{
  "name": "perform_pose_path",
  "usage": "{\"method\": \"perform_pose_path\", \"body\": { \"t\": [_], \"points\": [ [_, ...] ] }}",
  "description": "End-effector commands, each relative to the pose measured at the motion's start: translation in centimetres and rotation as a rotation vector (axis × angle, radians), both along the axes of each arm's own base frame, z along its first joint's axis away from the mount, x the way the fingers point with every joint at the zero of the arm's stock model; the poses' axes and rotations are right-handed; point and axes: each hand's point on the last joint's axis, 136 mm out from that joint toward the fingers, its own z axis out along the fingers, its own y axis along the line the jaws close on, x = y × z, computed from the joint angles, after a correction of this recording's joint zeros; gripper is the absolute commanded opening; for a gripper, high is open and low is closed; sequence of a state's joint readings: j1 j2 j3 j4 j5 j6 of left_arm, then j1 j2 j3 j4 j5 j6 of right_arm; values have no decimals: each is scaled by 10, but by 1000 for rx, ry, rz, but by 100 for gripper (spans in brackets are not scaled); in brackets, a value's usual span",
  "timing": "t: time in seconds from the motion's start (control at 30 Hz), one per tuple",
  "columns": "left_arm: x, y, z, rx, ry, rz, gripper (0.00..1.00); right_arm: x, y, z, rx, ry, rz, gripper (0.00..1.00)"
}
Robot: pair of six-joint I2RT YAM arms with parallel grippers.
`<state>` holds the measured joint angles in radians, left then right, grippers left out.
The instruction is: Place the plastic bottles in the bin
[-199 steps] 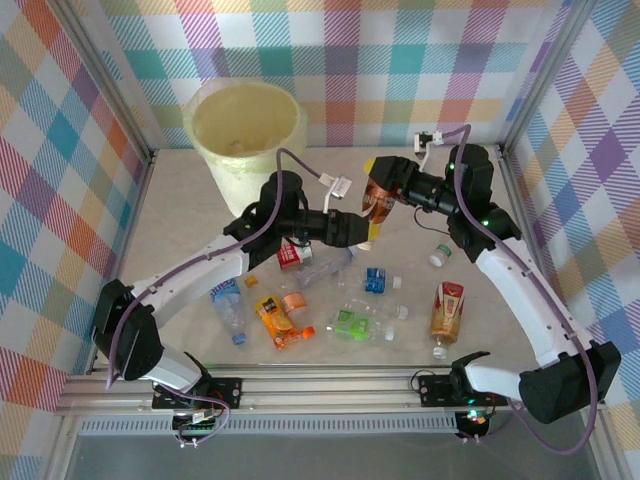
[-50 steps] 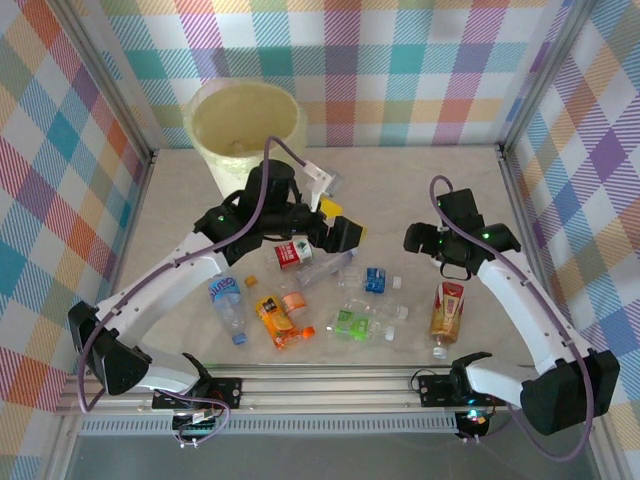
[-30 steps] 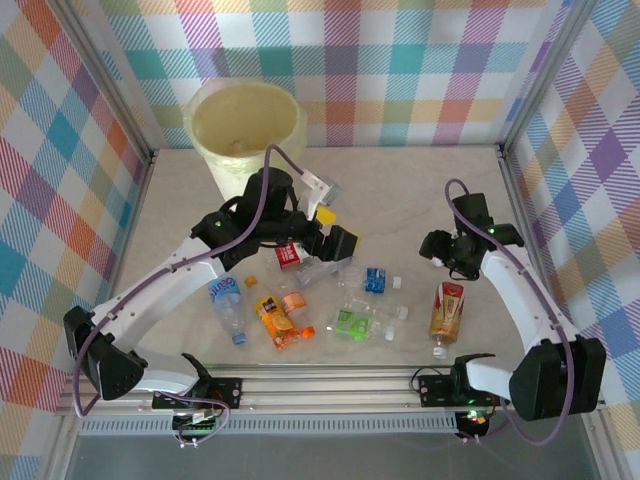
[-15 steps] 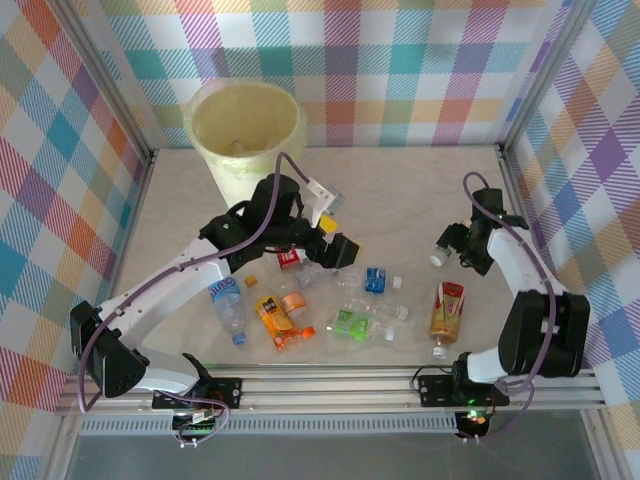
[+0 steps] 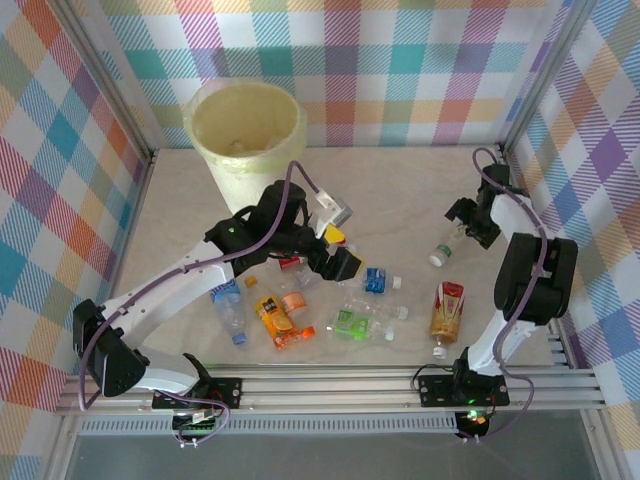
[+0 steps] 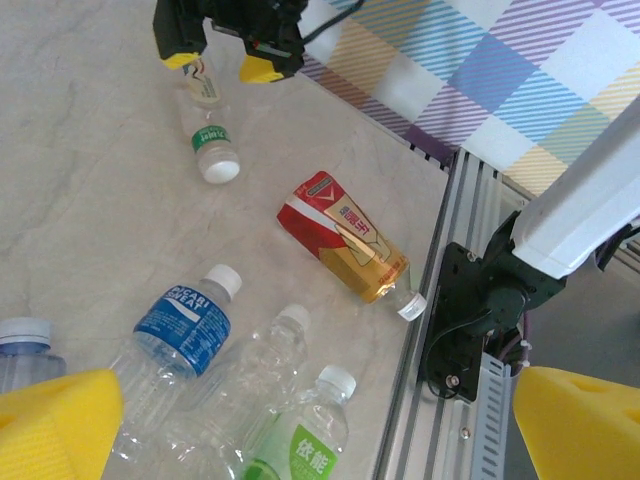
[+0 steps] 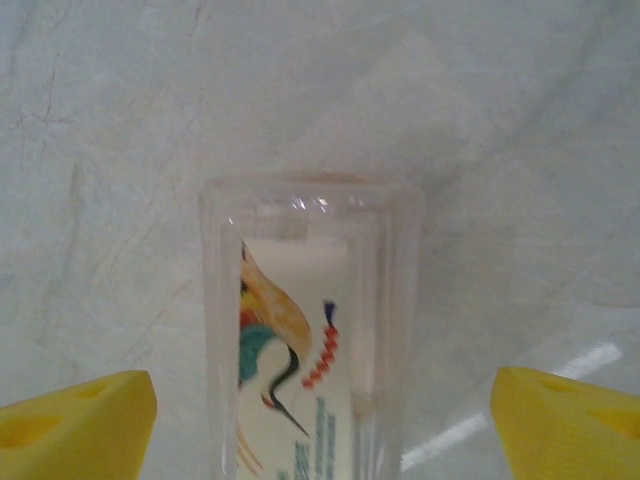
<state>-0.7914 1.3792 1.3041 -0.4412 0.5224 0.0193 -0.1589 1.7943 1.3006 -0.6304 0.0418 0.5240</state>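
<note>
- Right gripper (image 6: pixel 220 65) is at the far right of the table, jaws apart, straddling the base end of a small clear bottle (image 6: pixel 208 135) with a green band and white cap
- On the right wrist view I see a gap on each side between that bottle and the yellow pads (image 7: pixel 75 420), so no clamp
- That bottle lies flat on the marble-look tabletop (image 5: pixel 400 190), cap end pointing away from the gripper
- Left gripper (image 5: pixel 342 252) hovers over mid-table, jaws wide apart, nothing between them
- Under it lies a cluster of bottles: blue-label bottle (image 6: pixel 185 315), bare clear bottle (image 6: pixel 255 365), green-label bottle (image 6: pixel 305 450)
- Red-and-brown tea bottle (image 5: pixel 448 312) lies on its side near the right front, apart from the cluster
- Orange bottle (image 5: pixel 272 322) and a second blue-label bottle (image 5: pixel 228 302) lie on the left of the cluster, near the front
- Bin (image 5: pixel 240 180) stands upright in the far left corner, well apart from the right gripper; I can't make out what's inside
</note>
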Motion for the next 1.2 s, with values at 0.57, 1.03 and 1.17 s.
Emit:
{"method": "perform_pose_path", "body": {
  "t": [0.57,1.03,1.17],
  "points": [
    [6,3,-10,79,-39,26,100,18,0,-24,37,30,-4,74],
    [12,3,-11,92,-30,55,100,32,23,41,25,-159,88,60],
    [15,3,-12,97,-13,78,100,30,42,60,25,-216,146,59]
  ]
}}
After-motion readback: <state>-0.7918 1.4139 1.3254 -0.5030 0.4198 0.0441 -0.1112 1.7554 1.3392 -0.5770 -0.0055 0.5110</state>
